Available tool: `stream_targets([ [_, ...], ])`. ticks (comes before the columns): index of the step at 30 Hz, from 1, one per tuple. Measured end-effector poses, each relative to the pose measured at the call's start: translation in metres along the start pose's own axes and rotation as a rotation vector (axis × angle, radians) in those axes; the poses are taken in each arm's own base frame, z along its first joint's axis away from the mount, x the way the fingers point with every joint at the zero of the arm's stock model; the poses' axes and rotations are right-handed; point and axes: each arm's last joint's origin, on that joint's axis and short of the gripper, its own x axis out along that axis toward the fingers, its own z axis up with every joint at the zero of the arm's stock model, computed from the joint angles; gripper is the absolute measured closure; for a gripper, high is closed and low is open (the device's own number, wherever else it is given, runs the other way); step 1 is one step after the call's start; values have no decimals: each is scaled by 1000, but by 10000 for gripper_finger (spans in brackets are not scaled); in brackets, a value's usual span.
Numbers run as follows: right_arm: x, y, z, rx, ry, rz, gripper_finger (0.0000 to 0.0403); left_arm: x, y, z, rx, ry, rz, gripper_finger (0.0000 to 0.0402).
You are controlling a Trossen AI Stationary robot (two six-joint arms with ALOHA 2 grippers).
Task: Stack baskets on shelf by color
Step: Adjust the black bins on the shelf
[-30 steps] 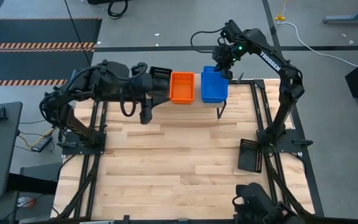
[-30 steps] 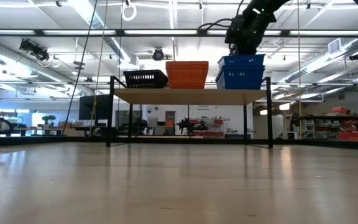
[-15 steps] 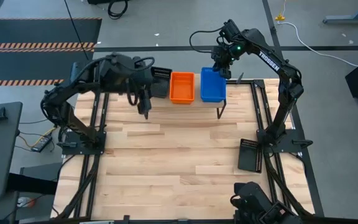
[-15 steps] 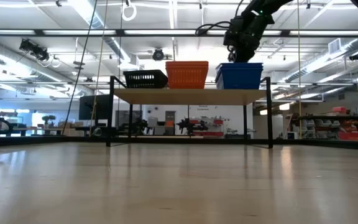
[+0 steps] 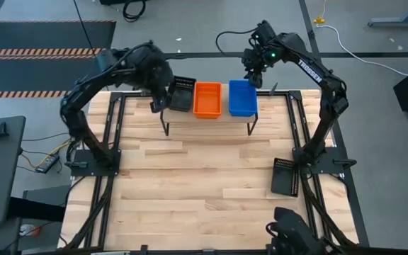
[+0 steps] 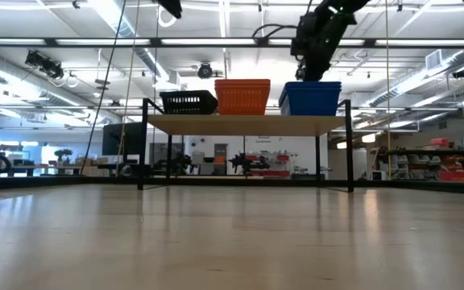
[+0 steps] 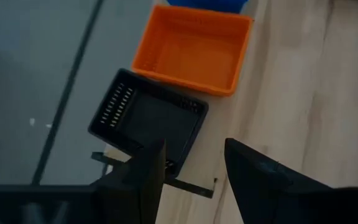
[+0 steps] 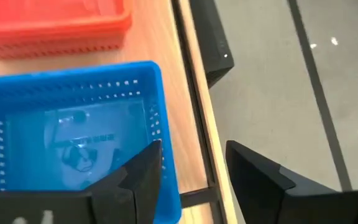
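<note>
We see right gripper (image 5: 254, 76) fingers apart, empty, above blue stack (image 5: 243, 97), upper centre. Left gripper (image 7: 191, 168) apart over black basket (image 5: 182, 93). We advise lifting straight up, clear of rims; next fetch black basket (image 5: 286, 176), lower right.

I am working in a large industrial lab hall: exposed ceiling ducts (image 6: 425, 76), strip lights (image 6: 111, 16), distant storage racks (image 6: 433, 165), grey concrete floor (image 5: 374, 42) with hazard-striped mats (image 5: 41, 49).
</note>
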Motion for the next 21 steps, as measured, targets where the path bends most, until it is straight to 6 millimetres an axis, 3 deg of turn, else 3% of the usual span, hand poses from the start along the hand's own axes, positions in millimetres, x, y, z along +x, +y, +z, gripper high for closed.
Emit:
stream_targets([
  [7, -45, 23, -1, 88, -99, -12, 217, 42, 18, 8, 72, 58, -126, 230],
  [15, -109, 75, -16, 295, -155, 25, 219, 100, 32, 11, 120, 198, -182, 230],
  [21, -143, 117, -30, 376, -161, 92, 220, 144, 49, 7, 75, 311, -193, 230],
])
